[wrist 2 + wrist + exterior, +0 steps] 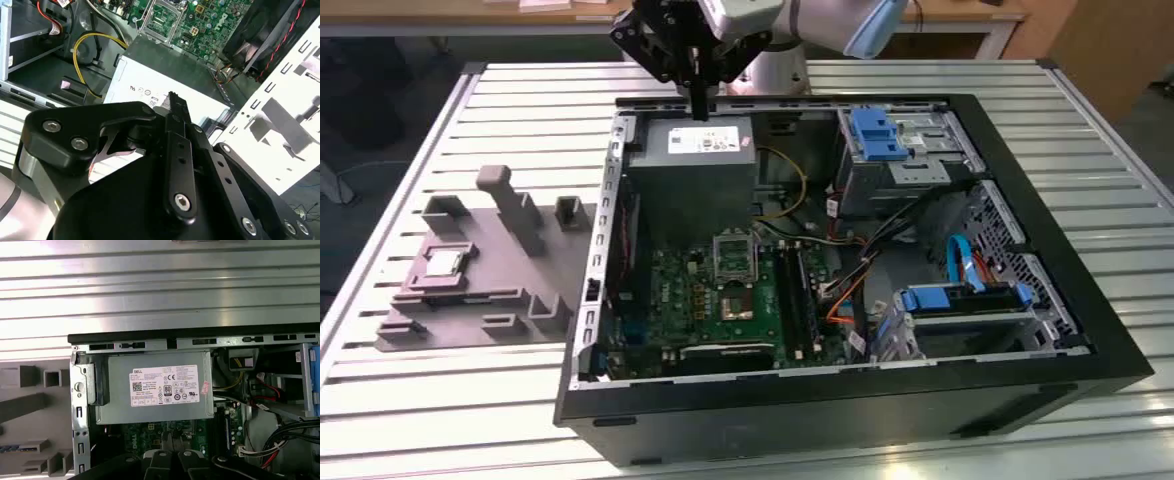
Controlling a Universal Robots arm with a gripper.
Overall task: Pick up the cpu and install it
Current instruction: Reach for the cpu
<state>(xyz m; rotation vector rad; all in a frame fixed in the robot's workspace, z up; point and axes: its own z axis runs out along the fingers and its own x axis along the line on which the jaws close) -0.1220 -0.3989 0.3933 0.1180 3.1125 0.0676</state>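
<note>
The cpu (443, 262), a small silver square chip, lies in a recess of the grey holder block (480, 300) on the table, at the exterior view's left of the open computer case (854, 400). My gripper (700, 108) hangs over the case's far edge, above the grey power supply box (696, 150) with its white label. It is well away from the cpu. In the second wrist view the gripper (172, 97) has its black fingers (177, 150) pressed together with nothing between them. The motherboard socket (738, 303) sits mid-case with its metal frame (734, 245) lifted open.
The case stands on a slatted metal table (520, 90). Inside are yellow and black cables (787, 190), blue drive brackets (874, 135) and a drive cage (961, 305). The holder block (30, 405) has upright posts. The power supply (160, 387) lies directly below the wrist.
</note>
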